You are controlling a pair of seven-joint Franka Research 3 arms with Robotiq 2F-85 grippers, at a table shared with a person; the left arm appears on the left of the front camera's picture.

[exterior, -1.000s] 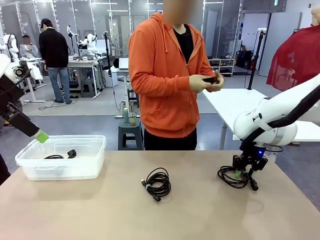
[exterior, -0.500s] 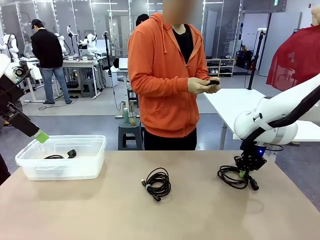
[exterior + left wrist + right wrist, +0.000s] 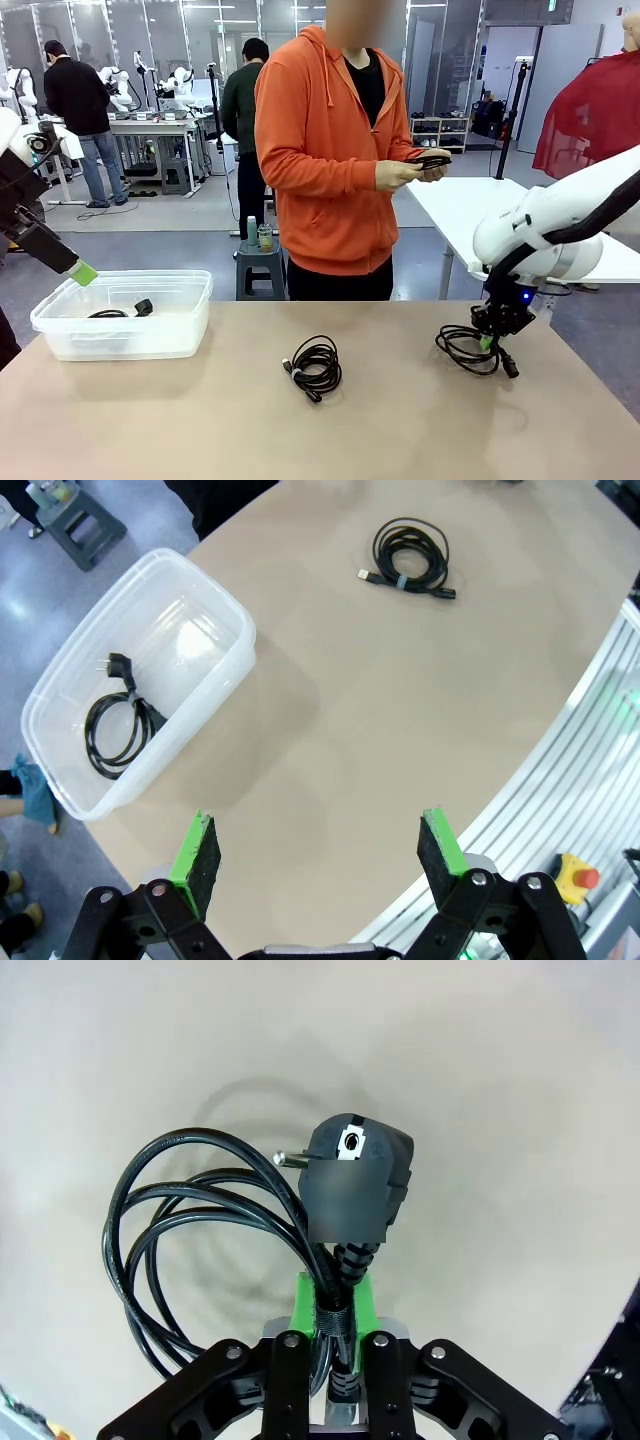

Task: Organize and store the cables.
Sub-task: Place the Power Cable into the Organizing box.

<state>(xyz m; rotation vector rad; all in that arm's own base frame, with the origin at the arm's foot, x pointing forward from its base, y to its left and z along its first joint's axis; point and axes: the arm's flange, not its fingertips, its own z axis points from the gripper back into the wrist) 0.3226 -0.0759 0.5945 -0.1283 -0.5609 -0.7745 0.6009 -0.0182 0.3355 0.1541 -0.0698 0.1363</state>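
Cable (image 3: 355,1190) is pinched near one end by right gripper (image 3: 335,1310). It should be lifted slowly, loops kept together, toward bin (image 3: 120,335). Left gripper (image 3: 320,845) is spread.

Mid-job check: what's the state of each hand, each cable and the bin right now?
Right hand: shut on power cable.
Power cable: coiled, gripped just below its plug.
Left hand: open, nothing held.
Bin: open-topped, one stored cable inside.
Middle cable: coiled, untouched.
Person's cable: held by the person.
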